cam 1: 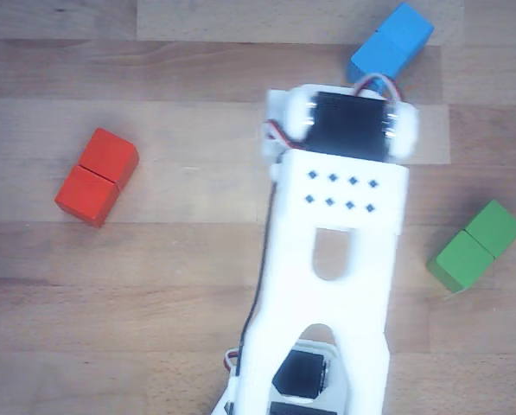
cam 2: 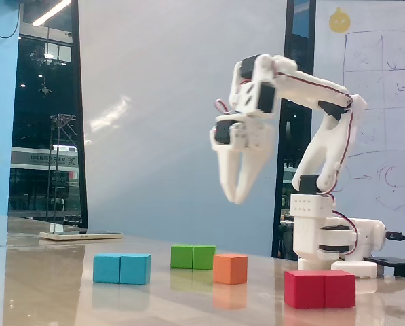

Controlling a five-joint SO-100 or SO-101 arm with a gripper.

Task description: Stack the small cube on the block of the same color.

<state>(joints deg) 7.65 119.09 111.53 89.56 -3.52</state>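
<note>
The small orange cube point(cam 2: 230, 268) sits on the table in the fixed view, between the green block point(cam 2: 193, 256) and the red double-length block point(cam 2: 319, 288). In the other view the cube is hidden under the white arm point(cam 1: 335, 259). The red block point(cam 1: 96, 176) lies at the left there. My gripper point(cam 2: 236, 198) hangs high above the table, pointing down, roughly over the orange cube. Its fingertips meet and hold nothing.
A blue double block point(cam 2: 121, 268) lies at the left of the fixed view and at the top of the other view point(cam 1: 391, 43). The green block point(cam 1: 475, 246) lies at the right of the other view. The arm's base point(cam 2: 324, 234) stands behind the red block.
</note>
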